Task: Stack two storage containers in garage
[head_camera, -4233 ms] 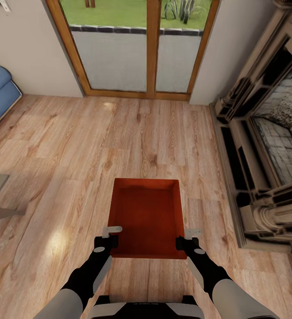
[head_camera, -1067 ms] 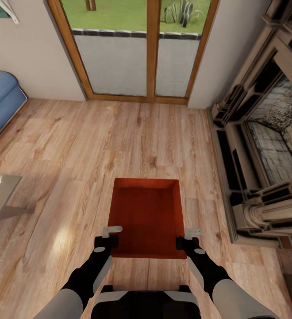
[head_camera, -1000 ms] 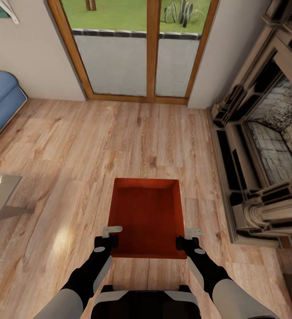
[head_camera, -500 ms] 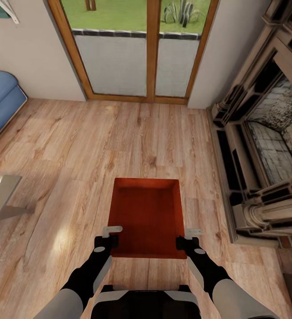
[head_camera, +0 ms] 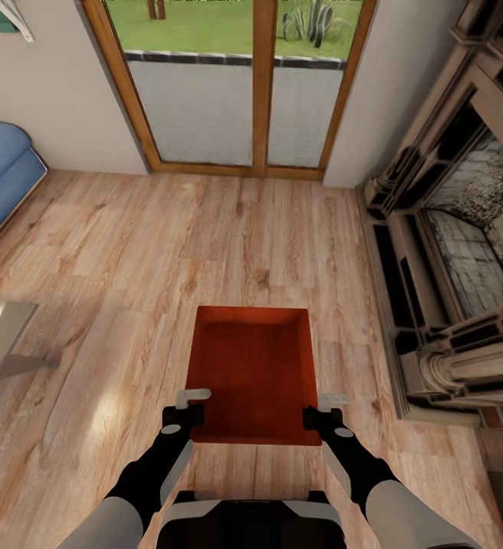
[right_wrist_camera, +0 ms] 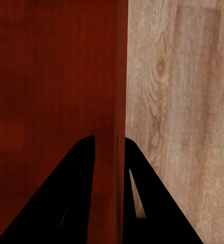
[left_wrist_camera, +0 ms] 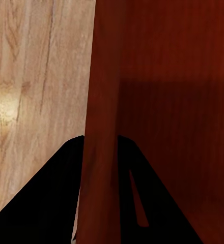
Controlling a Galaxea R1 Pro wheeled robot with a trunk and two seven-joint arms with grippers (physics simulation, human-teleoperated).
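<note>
Both grippers, the left gripper (head_camera: 193, 405) and the right gripper (head_camera: 321, 406), were closed on the side walls of the storage container (head_camera: 253, 371), held above the living-room wood floor (head_camera: 129, 252), so the carrying should be slow and level.

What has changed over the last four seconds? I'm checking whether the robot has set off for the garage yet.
Early on the whole view shifted slightly, so the camera moved; for the last second nothing changed. The storage container stays clamped by the left gripper and right gripper above the living room's wood floor.
</note>
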